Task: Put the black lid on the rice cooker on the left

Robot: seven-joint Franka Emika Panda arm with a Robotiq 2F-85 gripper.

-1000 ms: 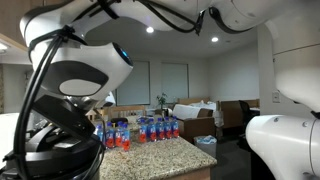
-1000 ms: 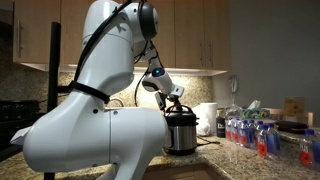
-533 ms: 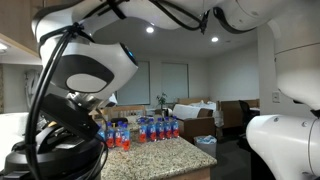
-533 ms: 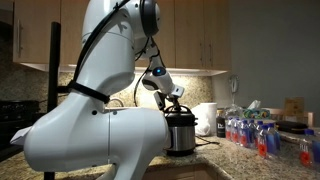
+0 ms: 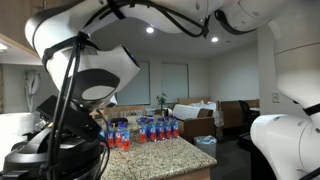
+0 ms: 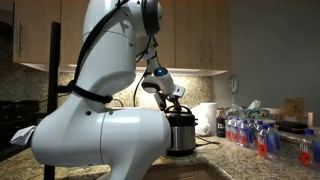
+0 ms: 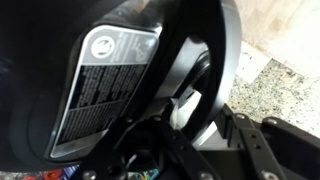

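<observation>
Black lid (image 7: 150,30) level on cooker near wrist cam, hand (image 6: 174,100) over rice cooker (image 6: 181,134), grip unclear

In an exterior view, the rice cooker (image 6: 181,135) sits on the counter (image 6: 212,148) with my gripper (image 6: 176,100) directly above it. A container (image 6: 207,118) stands right of the cooker, and bottles (image 6: 247,131) cluster farther right on the same counter.

Nothing is legible; the print on the silver label (image 7: 105,85) is too blurred.
</observation>
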